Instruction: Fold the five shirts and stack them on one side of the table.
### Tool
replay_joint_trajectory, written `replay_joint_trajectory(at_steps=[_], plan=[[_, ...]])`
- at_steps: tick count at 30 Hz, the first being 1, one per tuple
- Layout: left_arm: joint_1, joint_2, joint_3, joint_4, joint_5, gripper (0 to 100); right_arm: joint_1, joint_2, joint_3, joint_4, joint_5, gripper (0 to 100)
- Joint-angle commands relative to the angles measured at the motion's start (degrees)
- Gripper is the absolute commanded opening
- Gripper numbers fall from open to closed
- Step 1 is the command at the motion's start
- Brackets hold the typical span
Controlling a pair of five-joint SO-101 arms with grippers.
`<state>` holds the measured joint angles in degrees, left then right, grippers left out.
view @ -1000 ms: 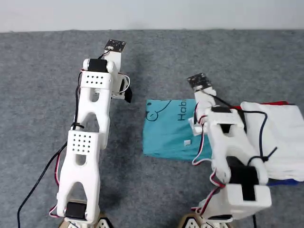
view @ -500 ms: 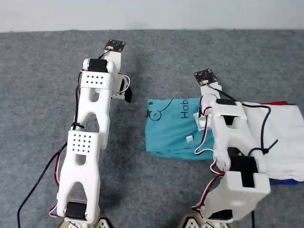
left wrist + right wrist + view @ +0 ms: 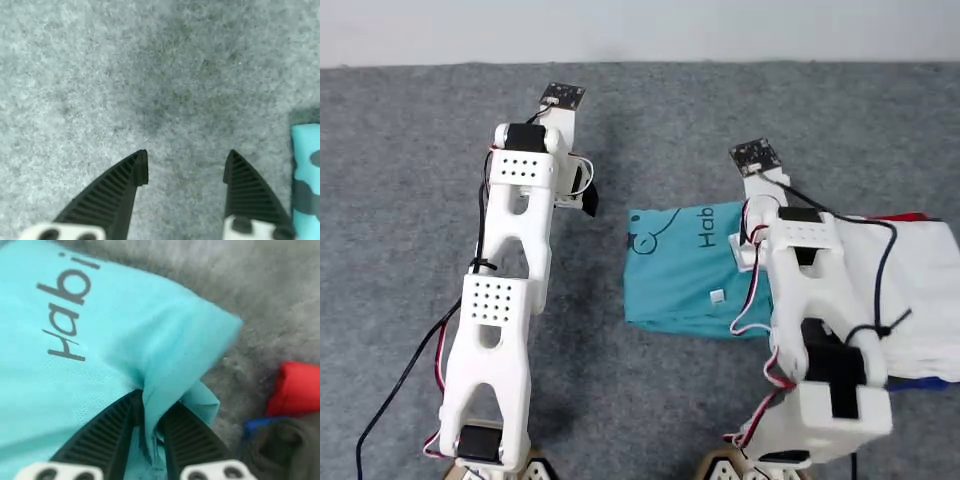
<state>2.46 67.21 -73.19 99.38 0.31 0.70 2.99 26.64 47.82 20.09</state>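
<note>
Pinching teal shirt point(image 3: 165, 330) w/ right claw point(image 3: 151, 405), arm point(image 3: 810, 290) hides grip from high view, left claw point(image 3: 186, 160) spread

Left end effector point(image 3: 187, 156) agape, right point(image 3: 151, 404) clamped

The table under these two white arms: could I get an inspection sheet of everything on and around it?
Surface: grey felt-like table cover.
Job's things: teal shirt folded mid-table; white shirt topping a pile at the right side, with a red edge and a blue edge showing under it.
Clutter: nothing seen.
Jaws: left jaws open above bare cover; right jaws shut on a fold of the teal shirt.
Cables: black cable hanging off the left arm; wires looped along the right arm.
Surroundings: pale wall beyond the far edge.
</note>
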Motion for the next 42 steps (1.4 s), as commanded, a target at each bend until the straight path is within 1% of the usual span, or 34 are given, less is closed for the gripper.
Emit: replay_joint_trajectory(at_steps=[1,3,7,9,16,18,34,37,41,42], plan=[[-0.35,-1.05,-0.22,1.23,0.09,25,-0.22,-4.44,-0.62,2.68,-0.53,1.2],[-0.35,-1.05,-0.22,1.23,0.09,25,0.04,-3.21,-0.62,4.26,-0.53,2.8],[-0.35,-1.05,-0.22,1.23,0.09,25,0.13,1.71,-0.88,5.58,-0.53,16.2],[-0.35,-1.05,-0.22,1.23,0.09,25,0.13,4.0,-1.05,5.23,-0.53,20.2],[-0.35,-1.05,-0.13,1.23,0.09,25,0.75,9.19,-3.78,5.67,-0.7,19.9],[-0.35,-1.05,-0.13,1.23,0.09,25,0.92,9.36,-3.78,5.76,-2.02,20.1],[-0.35,-0.97,-0.13,1.23,0.09,25,1.8,9.45,-16.18,24.66,-2.64,20.3],[-0.35,-0.97,-0.13,1.23,0.09,25,1.8,9.45,-18.02,26.07,-2.55,20.3],[-0.35,-0.97,-0.13,1.23,0.09,25,1.98,9.45,-18.11,25.63,-0.35,25.8],[-0.35,-0.97,-0.13,1.23,0.09,25,1.98,9.45,-18.11,25.45,0.0,25.6]])
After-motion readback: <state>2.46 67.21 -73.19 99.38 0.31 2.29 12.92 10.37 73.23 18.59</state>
